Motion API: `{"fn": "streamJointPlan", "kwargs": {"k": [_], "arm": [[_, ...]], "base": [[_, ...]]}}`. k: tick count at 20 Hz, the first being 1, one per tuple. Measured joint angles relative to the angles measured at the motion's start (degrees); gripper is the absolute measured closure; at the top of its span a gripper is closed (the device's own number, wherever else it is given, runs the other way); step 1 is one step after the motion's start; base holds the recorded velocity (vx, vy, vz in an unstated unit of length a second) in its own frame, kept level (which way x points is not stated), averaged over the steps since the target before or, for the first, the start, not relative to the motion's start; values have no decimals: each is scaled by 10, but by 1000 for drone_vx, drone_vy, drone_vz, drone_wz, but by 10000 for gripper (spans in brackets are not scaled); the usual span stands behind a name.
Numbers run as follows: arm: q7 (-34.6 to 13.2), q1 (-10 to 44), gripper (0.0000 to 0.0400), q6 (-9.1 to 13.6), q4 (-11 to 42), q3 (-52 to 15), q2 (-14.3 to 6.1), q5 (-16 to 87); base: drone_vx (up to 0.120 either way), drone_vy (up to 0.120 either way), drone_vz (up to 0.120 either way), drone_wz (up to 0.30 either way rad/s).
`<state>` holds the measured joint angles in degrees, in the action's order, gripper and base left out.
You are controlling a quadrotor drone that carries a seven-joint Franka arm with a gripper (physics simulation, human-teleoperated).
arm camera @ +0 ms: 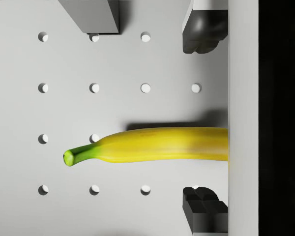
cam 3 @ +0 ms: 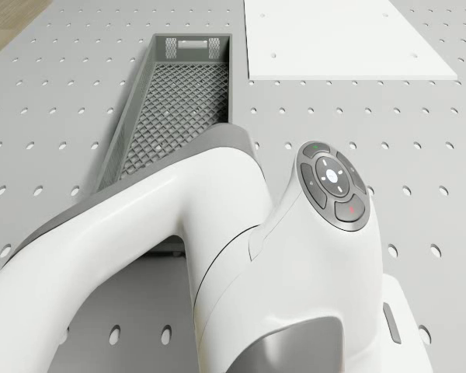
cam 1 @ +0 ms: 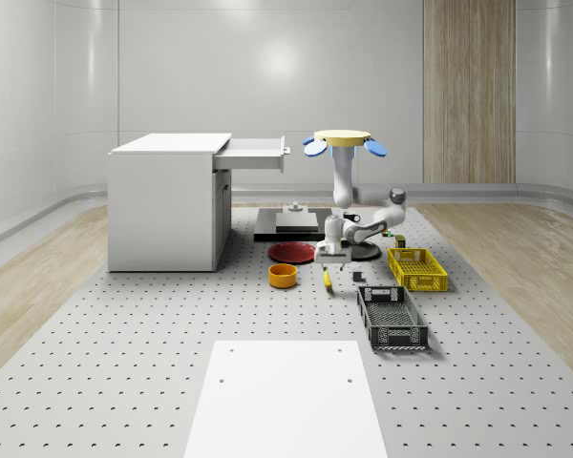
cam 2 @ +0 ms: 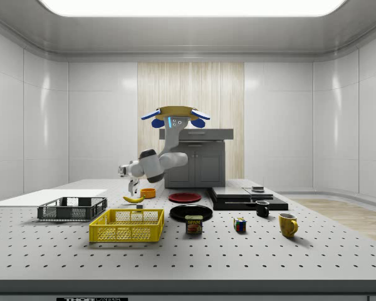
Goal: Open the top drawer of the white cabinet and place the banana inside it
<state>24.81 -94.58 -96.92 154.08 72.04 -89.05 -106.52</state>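
Observation:
The banana lies flat on the perforated table, yellow with a green stem. My gripper hangs open just above it, pointing down. One black fingertip is on each side of the fruit, and neither touches it. The drone hovers above the table, beside the white cabinet. The cabinet's top drawer stands pulled out toward the drone. The arm reaches down from the drone.
A red plate and an orange bowl sit just beside the banana. A yellow crate and a dark grey crate lie on the whole-scene view's right. A black platform sits behind the drone.

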Motion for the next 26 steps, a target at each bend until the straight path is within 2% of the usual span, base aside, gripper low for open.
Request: {"fn": "streamJointPlan", "kwargs": {"k": [12, 19, 26], "arm": [[23, -44, 0, -13, -33, -56, 25, -58], [27, -71, 0, -7, -60, -61, 46, -69], [23, -83, 0, -6, -79, -65, 58, -76]], "base": [[0, 0, 0, 0], [0, 0, 0, 0], [0, 0, 0, 0]]}}
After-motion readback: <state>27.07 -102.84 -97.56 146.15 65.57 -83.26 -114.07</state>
